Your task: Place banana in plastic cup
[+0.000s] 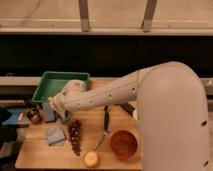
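The end effector [59,111] reaches toward the bench [35,155] left edge; finger state cannot be determined. Banana and plastic cup are not discernible, possibly hidden by the arm.

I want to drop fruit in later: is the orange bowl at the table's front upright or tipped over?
Upright. The orange bowl shows its round open mouth facing up, beside the yellow fruit. The gripper is across the table, by the grapes.

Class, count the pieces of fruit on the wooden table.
2 seen: grape bunch mid-left, round yellow fruit at the front edge. The arm, whose pincer hangs at the left, may hide others.
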Controlling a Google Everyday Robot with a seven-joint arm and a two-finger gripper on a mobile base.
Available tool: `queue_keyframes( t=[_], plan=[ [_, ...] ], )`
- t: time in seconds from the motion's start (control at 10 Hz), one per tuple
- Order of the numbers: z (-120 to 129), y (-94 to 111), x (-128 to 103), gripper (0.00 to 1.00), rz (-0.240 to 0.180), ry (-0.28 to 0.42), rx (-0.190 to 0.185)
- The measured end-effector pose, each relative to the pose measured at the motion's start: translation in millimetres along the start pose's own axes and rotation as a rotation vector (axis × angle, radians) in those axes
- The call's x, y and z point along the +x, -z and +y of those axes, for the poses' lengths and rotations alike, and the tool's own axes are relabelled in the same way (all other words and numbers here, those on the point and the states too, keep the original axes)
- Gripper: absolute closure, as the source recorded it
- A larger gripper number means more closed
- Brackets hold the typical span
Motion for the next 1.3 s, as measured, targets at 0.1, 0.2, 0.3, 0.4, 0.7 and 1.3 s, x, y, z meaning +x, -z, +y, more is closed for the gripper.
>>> queue_keyframes(
  t=[0.1, 0.2, 0.3, 0.4, 0.7, 1.3],
  plan=[
    [-1, -2, 4, 0.97, -0.004, -0.005, -0.004],
    [-3, -3, 9, 0.9, -0.015, -0.006, -0.006],
    [-4, -2, 11, 0.78, -0.029, -0.002, -0.005],
    [-4, 1, 9, 0.68, -0.038, 0.007, 0.0],
    [1, 14, -5, 0.37, -0.032, 0.043, 0.029],
    [-3, 18, -1, 0.21, -0.01, 0.042, 0.041]
  ],
)
